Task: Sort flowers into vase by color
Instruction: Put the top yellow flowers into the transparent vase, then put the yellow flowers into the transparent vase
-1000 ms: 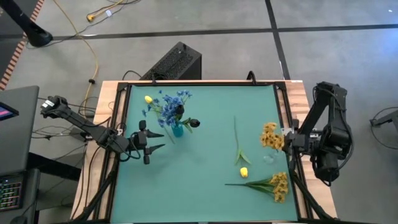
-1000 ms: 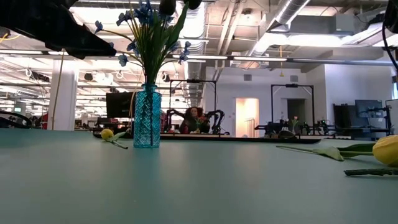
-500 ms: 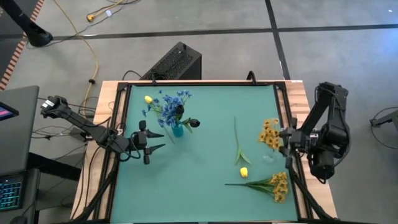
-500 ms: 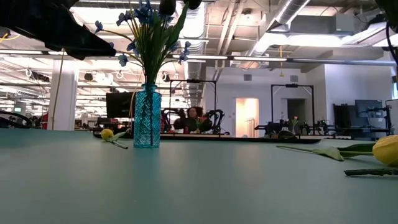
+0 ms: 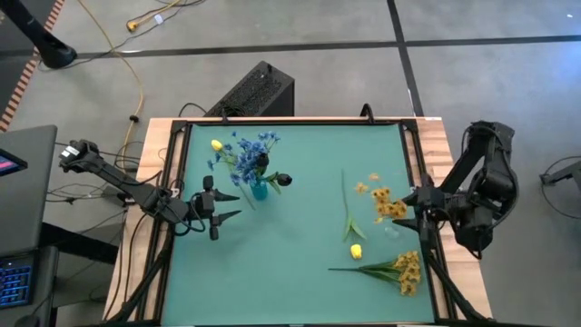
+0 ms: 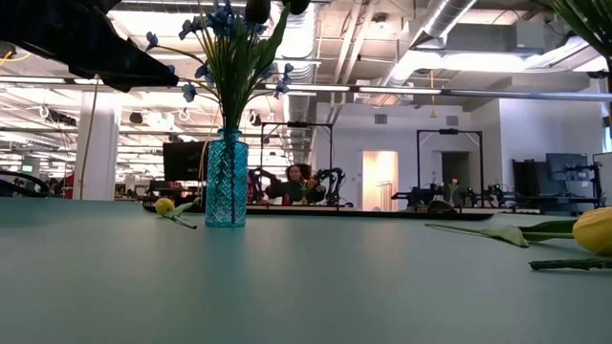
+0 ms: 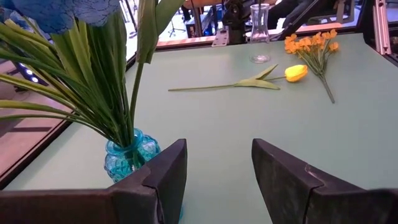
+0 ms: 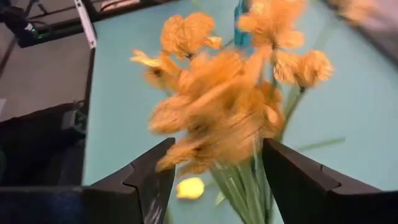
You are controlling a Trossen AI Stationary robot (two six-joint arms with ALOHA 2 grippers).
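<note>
A blue glass vase [image 5: 259, 189] holds blue blossoms and dark buds at the table's far left. My left gripper [image 5: 231, 205] waits open just near-left of it. At the right edge my right gripper [image 8: 214, 180] stands open, its fingers on either side of a yellow-orange sprig [image 8: 230, 99]. The sprig's stems run down out of the picture, blurred. A clear vase [image 7: 260, 31] stands below that gripper; whether the stems are in it does not show. A yellow tulip [image 5: 356, 252] and a second yellow-orange sprig [image 5: 399, 270] lie flat on the mat. My right gripper is open around the yellow-orange sprig's upper stems [image 8: 249, 180]. The blur keeps me from telling whether either finger touches them.
A single yellow bud [image 5: 216, 144] lies on the mat beyond the blue vase. Black rails [image 5: 178, 182] frame the green mat on all sides. A black box [image 5: 254, 91] sits on the floor past the far edge. People and equipment show in the room behind.
My right gripper has opened and let go of the yellow-orange sprig, rolling at the wrist. The sprig's blossoms have swung toward the table's left and spread apart. Its leaves now show at the low view's top right.
</note>
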